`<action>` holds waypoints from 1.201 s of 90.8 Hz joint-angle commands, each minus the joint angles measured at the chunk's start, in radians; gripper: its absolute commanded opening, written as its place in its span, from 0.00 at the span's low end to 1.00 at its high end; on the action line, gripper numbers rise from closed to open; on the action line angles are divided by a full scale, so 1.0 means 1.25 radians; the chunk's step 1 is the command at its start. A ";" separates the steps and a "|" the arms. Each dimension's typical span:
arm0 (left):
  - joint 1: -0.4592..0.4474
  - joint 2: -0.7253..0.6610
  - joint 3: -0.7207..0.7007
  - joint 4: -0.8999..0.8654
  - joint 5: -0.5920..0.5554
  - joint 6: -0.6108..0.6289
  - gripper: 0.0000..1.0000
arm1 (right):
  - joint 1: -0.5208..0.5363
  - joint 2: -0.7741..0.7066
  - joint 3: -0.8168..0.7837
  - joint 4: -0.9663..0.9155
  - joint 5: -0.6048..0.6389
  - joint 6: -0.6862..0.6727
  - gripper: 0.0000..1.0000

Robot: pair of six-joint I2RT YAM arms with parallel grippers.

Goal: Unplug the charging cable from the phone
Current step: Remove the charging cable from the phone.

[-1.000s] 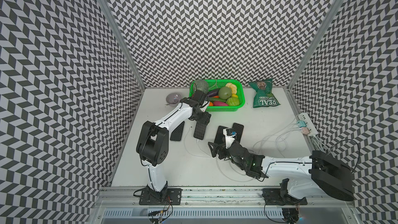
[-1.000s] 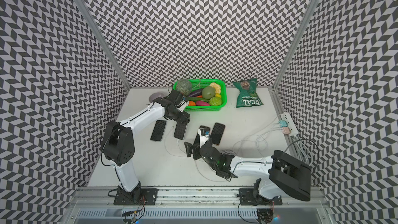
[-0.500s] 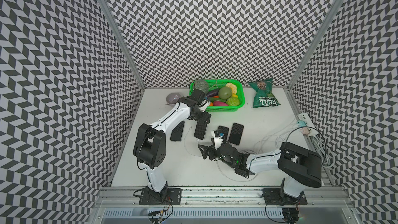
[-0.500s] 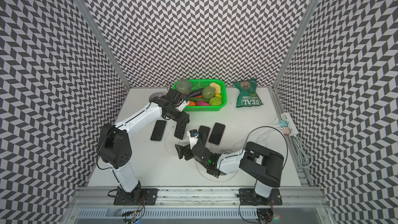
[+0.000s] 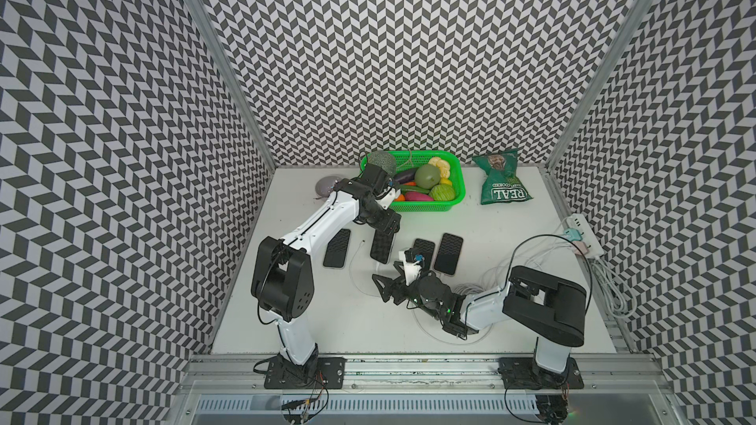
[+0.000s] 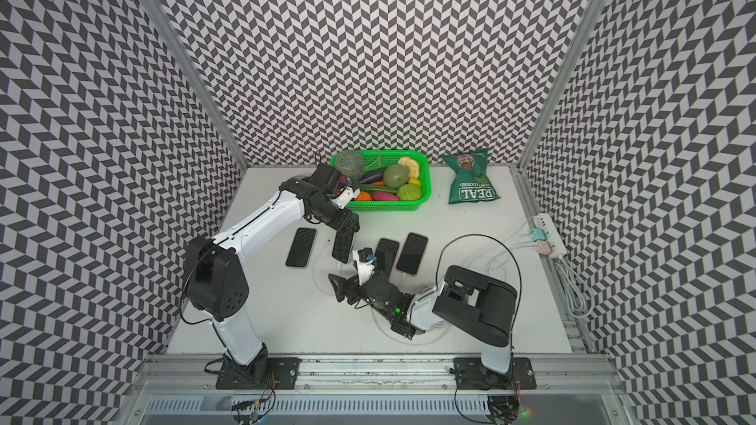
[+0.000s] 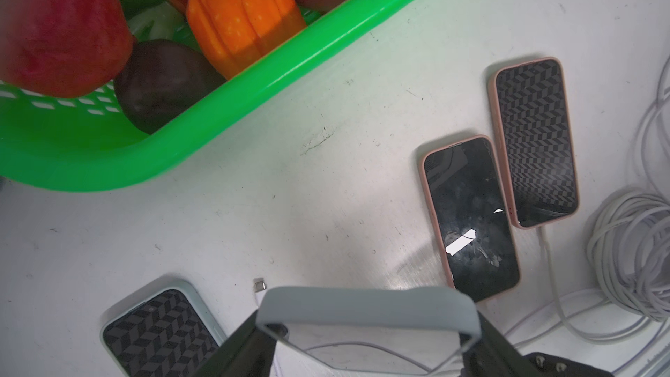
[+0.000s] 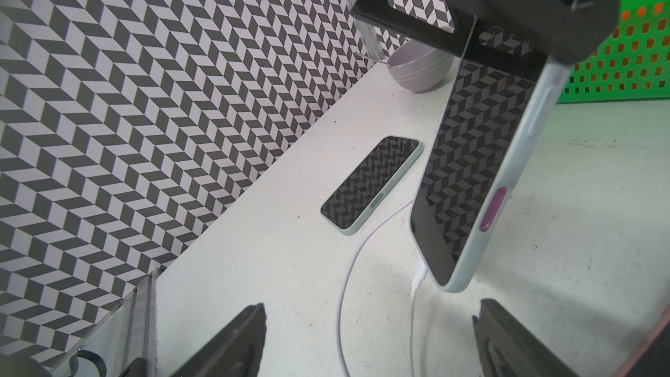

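Right wrist view: my right gripper (image 8: 369, 308), jaws apart and empty, sits just short of the charging cable (image 8: 414, 299) plugged into the tilted phone (image 8: 471, 175), whose far end my left gripper (image 5: 383, 227) clamps

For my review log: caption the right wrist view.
Phone tilted in left fingers, cable plugged in; right fingers open near it.

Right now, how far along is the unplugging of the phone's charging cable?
Done: the left gripper has the mint-cased phone clamped by its upper end and tilted up. In hand: the right gripper, jaws open, sits just short of the white charging plug without touching it. Left: closing on the plug and pulling it out, since it is seated in the phone's lower end.
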 commanded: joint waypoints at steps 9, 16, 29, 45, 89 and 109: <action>0.008 -0.049 0.050 -0.031 0.036 0.015 0.00 | -0.005 0.047 -0.011 0.127 -0.009 -0.009 0.88; 0.010 -0.054 0.060 -0.045 0.043 0.020 0.00 | -0.006 0.060 -0.007 0.134 -0.011 -0.010 0.87; 0.010 -0.067 0.068 -0.064 0.057 0.029 0.00 | -0.007 0.080 -0.005 0.154 0.003 -0.014 0.86; 0.012 -0.082 0.072 -0.081 0.075 0.037 0.00 | -0.009 0.099 0.006 0.175 0.011 -0.025 0.81; 0.017 -0.088 0.092 -0.095 0.100 0.036 0.00 | -0.012 0.134 0.082 0.119 0.046 -0.024 0.65; 0.023 -0.087 0.103 -0.098 0.110 0.033 0.00 | -0.015 0.138 0.084 0.102 0.063 0.001 0.59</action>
